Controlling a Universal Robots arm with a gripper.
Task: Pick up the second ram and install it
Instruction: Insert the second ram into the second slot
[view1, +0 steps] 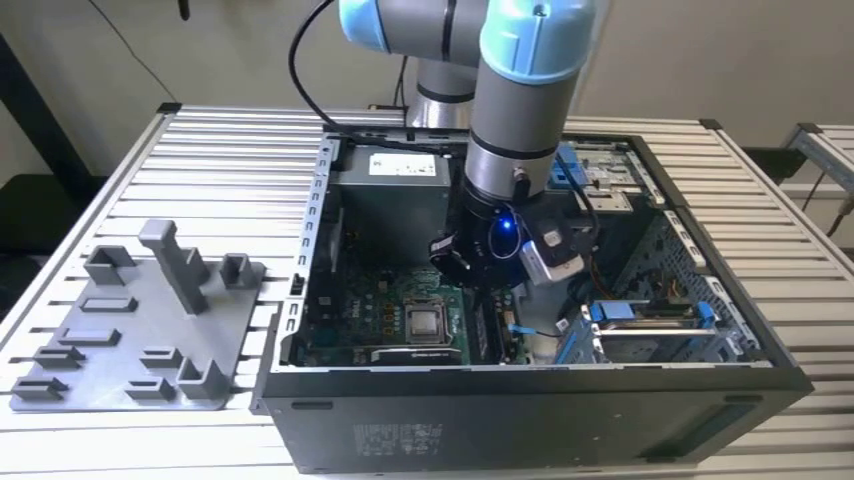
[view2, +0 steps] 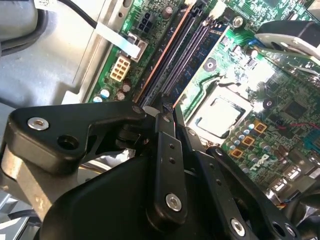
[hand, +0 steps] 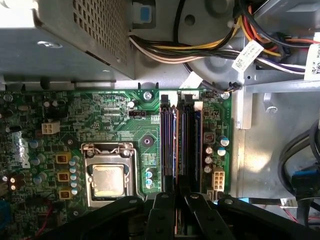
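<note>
My gripper (view1: 483, 275) reaches down into the open computer case (view1: 307, 300), right over the memory slots beside the processor socket (hand: 107, 180). In both wrist views its black fingers (hand: 162, 210) stand almost together. The second ram (hand: 181, 145) is a thin dark stick seen edge-on. It runs from between the fingertips along one slot, next to another stick (hand: 167, 145) seated in the neighbouring slot. In the second wrist view the gripper (view2: 167, 107) lines up with that same ram (view2: 175, 55). Whether it is fully seated I cannot tell.
A grey plastic tray (view1: 134, 330) with upright posts lies outside the case on the exterior view's left. Bundled cables (hand: 200, 50) and a metal cage (hand: 75, 35) crowd one end of the slots. Blue drive brackets (view1: 654, 315) sit on the exterior view's right.
</note>
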